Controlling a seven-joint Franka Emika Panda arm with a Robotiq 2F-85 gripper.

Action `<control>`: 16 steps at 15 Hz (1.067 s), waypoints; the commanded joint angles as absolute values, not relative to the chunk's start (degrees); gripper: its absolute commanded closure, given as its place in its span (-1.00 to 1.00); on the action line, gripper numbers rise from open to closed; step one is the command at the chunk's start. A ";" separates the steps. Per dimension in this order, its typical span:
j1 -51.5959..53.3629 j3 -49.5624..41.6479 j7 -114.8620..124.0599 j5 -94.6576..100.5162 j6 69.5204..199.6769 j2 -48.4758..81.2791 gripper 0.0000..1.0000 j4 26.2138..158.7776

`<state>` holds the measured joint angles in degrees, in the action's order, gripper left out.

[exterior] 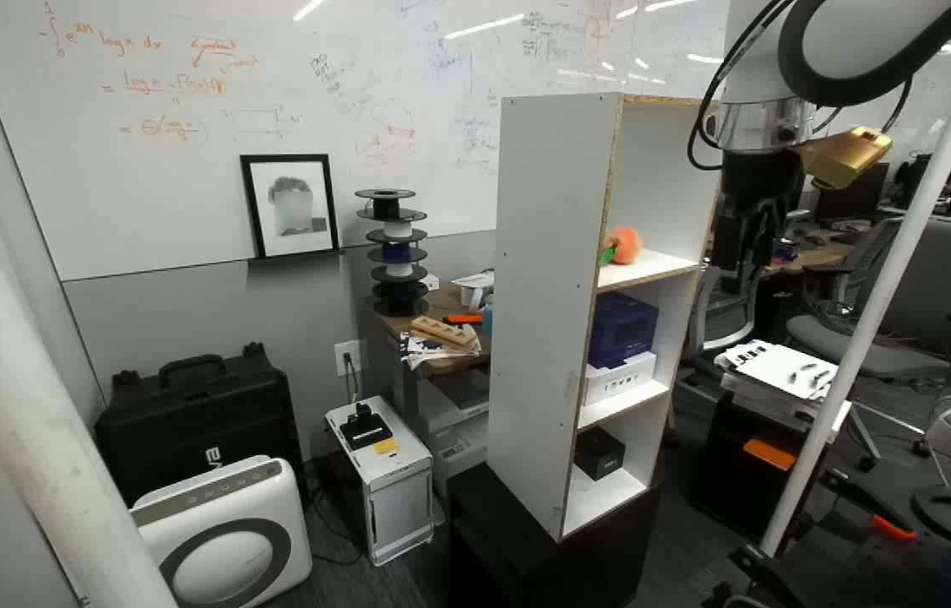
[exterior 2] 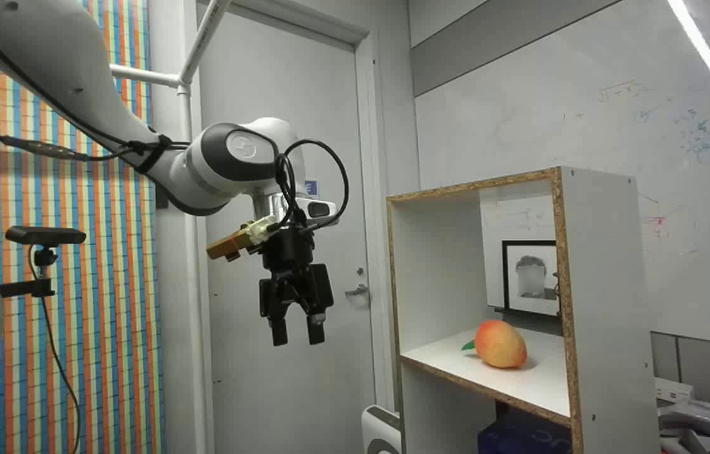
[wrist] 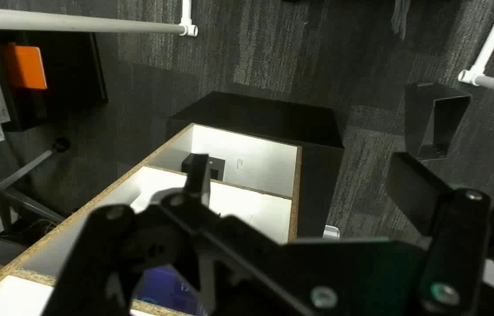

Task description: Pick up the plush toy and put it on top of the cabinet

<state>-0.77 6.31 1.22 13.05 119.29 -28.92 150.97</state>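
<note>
Hanging outside, the gripper [exterior 2: 297,331] has its fingers [exterior 2: 316,331] wide apart and nothing between them. To grab well, I'd tip it over and slide in flat and slow, then squeeze gently. Next come the brown front edges [exterior 2: 572,378] of the cabinet [exterior 2: 607,284]; don't bump them. Inside, the orange toy [exterior 2: 500,344] sits on the highest shelf [exterior 2: 440,353], with room above. Behind it looks open, so hard pushing might knock it out.

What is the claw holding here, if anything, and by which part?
Nothing: the claw is open and empty; the plush toy sits apart from it, inside the cabinet.
</note>
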 commanded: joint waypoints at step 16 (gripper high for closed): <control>0.26 -13.18 -21.37 -6.67 139.40 -15.37 -1.00 143.51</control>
<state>-0.76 -10.72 -16.35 -0.42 133.44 -20.49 147.16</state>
